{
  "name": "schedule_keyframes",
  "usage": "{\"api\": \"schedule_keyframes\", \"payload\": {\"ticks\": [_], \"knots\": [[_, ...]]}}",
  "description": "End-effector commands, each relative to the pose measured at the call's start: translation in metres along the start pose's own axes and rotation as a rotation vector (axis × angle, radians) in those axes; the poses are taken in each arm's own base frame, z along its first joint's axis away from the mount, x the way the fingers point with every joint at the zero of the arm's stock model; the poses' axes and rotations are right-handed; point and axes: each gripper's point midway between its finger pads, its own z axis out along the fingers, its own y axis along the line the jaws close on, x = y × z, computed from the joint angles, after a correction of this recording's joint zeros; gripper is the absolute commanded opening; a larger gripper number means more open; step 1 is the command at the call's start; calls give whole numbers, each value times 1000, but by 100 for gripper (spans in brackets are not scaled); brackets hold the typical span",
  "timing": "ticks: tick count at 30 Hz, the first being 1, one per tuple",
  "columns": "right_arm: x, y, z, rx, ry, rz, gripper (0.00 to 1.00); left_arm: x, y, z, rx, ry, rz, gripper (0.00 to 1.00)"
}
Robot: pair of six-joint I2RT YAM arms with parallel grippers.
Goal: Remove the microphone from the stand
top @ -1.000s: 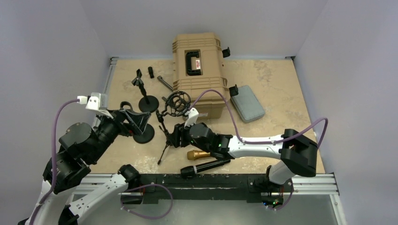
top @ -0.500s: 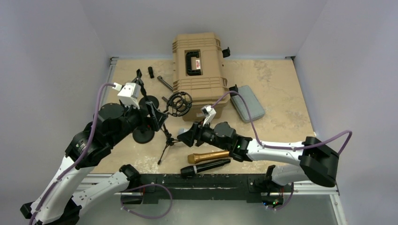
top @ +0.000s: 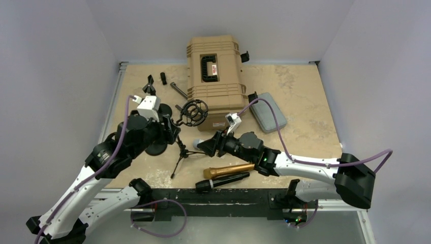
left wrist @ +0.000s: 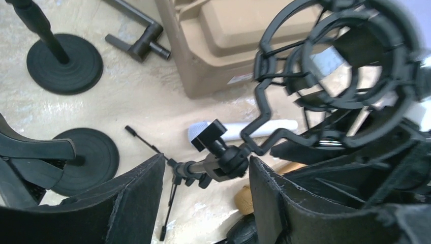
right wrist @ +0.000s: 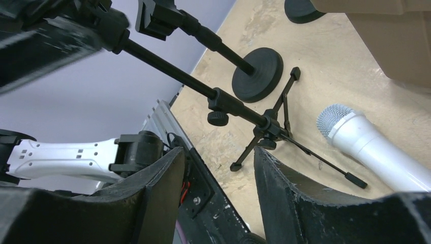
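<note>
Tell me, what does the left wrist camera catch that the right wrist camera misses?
Only the left wrist view shows the black ring-shaped shock mount on top of the stand, and a loose black bar lying near the tan case. Only the right wrist view shows a white arm link and the metal rail at the table's edge. Both show the white microphone lying on the table and the tripod stand.

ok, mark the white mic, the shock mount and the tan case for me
white microphone (right wrist: 378,152), right wrist view, on its barrel.
shock mount (top: 194,112), top external view, centre of its ring cage.
tan case (top: 228,76), top external view, lid right of the handle.
</note>
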Motion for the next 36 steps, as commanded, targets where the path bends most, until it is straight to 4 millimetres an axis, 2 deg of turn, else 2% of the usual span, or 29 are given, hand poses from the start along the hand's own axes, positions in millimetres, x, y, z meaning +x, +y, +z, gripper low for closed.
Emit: {"api": "schedule_keyframes", "payload": {"ticks": [1, 6, 11, 13, 17, 23, 26, 31, 36], "knots": [[-11, 4, -2, -8, -37, -12, 51, 11, 8, 15, -39, 8, 19, 58], [-11, 3, -2, -4, -32, -17, 51, 21, 9, 13, -20, 26, 13, 55], [-14, 0, -4, 8, -41, -30, 51, -4, -15, -11, 109, -28, 24, 81], [-15, 0, -4, 10, -41, -34, 51, -16, -17, -19, 109, -51, 31, 85], [-16, 0, -4, 17, -44, -40, 51, -34, -14, -22, 67, -82, 55, 86], [-21, -5, -10, 52, -54, -54, 50, -27, -19, -12, 86, -54, 37, 86], [-26, -12, -19, 92, -70, -80, 50, -26, -23, -13, 109, -59, 20, 86], [-59, -26, -43, 242, -150, -202, 51, -44, -19, -34, 108, -137, 10, 86], [-122, -32, -90, 448, -307, -318, 62, -72, -13, -68, 110, -270, 12, 86]]}}
